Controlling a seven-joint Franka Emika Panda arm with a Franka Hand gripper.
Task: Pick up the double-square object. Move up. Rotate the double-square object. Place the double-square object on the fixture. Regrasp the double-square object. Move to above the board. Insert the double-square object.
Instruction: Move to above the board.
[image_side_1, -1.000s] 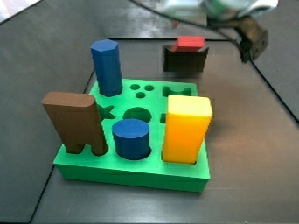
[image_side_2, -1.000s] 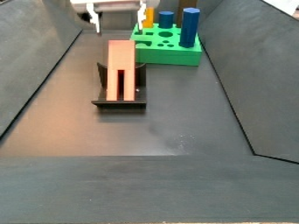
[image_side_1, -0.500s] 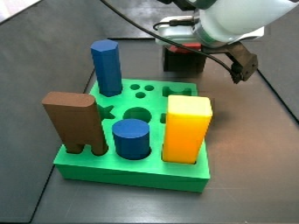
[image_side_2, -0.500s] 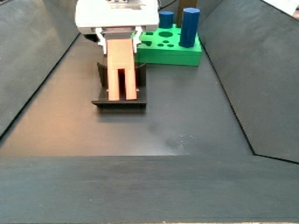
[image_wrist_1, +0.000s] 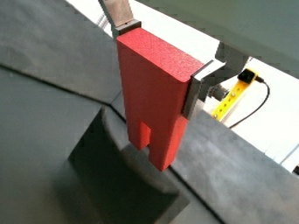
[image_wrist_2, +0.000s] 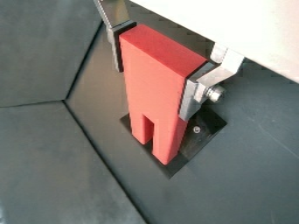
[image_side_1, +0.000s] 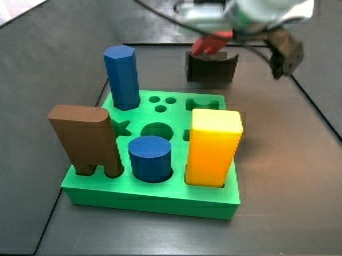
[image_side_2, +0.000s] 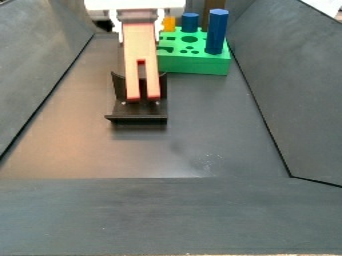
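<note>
Gripper (image_wrist_2: 163, 59): silver fingers (image_wrist_2: 201, 87) are being clamped on the upper end of the double-square object (image_wrist_2: 158, 92). Its grooved lower end is being held at the fixture (image_wrist_1: 117, 171), directly beneath the gripper. Risk: tilting, catching the notch edge, slipping in the pads.

The two-finger parallel-jaw gripper (image_wrist_2: 163, 59) is seen in both wrist views closed on the upper end of the small red elongated plastic block (image_wrist_2: 158, 87), just above the dark fixture (image_wrist_1: 117, 171). A flat silver finger plate (image_wrist_2: 201, 83) is pressed against each side of the block, as also seen in a wrist view (image_wrist_1: 208, 83). In a side view the white gripper body (image_side_2: 130, 8) is held above the fixture; in a side view (image_side_1: 234, 30) it is blurred.
</note>
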